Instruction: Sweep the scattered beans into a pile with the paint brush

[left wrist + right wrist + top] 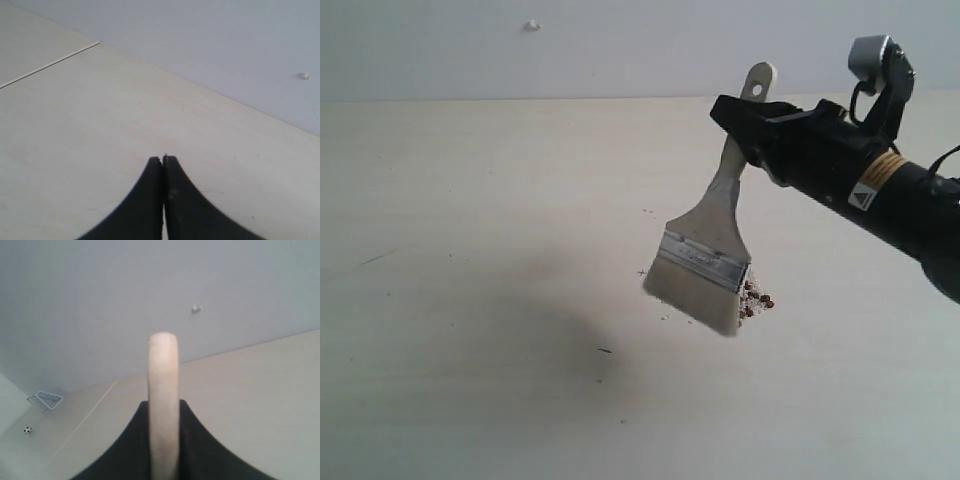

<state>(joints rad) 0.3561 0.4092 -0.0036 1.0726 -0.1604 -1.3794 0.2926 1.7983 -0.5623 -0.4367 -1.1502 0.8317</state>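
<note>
Hanging tilted from the right gripper, the brush is held clamped by the upper handle, just below the hole end, with the bristles still in the air above the table. The beans are gathered in a small pile just beside the bristles, partly hidden by them. The brush is judged light, stiff in the handle and soft at the bristles, so a hold high up may let it twist under pressure. The beans are judged hard and apt to roll — gentle strokes are called for. The left gripper is closed on nothing.
</note>
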